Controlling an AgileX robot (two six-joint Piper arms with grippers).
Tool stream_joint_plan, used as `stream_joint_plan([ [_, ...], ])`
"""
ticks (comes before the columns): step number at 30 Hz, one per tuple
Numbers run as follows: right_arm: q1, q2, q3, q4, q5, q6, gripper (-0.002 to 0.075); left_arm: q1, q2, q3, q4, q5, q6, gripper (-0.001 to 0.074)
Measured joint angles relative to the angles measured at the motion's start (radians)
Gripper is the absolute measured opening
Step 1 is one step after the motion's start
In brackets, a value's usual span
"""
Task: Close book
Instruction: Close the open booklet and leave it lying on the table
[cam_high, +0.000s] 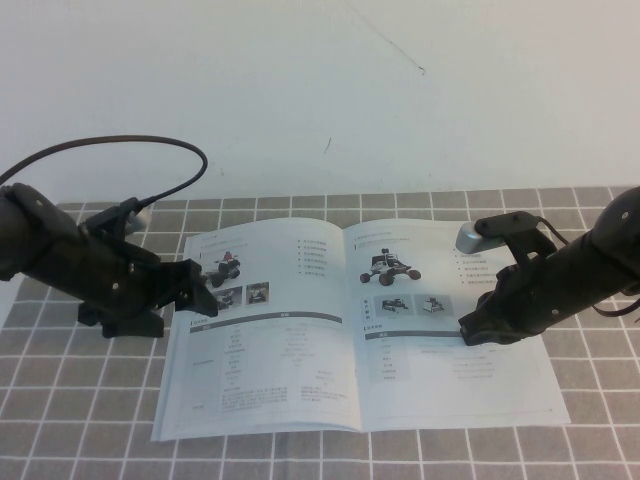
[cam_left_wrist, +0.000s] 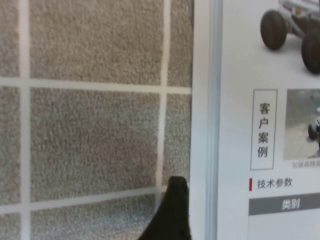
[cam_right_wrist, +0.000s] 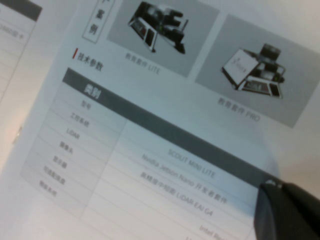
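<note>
The book (cam_high: 300, 340) lies open and flat, face up, on the middle of the checked mat (cam_high: 90, 400), its white pages printed with small vehicle photos and tables. The left gripper (cam_high: 203, 298) sits at its left edge. The right gripper (cam_high: 472, 332) is on its right page.

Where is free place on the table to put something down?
Free: the near-left corner of the checkered mat, beside the book; also the strip behind the book. Crowded: the left gripper sits at the book's left edge, the right gripper over its right page.
</note>
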Motion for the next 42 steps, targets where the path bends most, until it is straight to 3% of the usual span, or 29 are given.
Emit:
stream_joint_plan([
  [31,0.000,0.000,0.000,0.006,0.000,0.000,-0.0003,0.004,0.040,-0.016,-0.056,0.036,0.002,0.0635],
  [42,-0.002,0.002,0.000,0.023,0.000,0.000,-0.0003,0.008,0.080,-0.006,-0.422,0.110,0.298,0.0636],
])
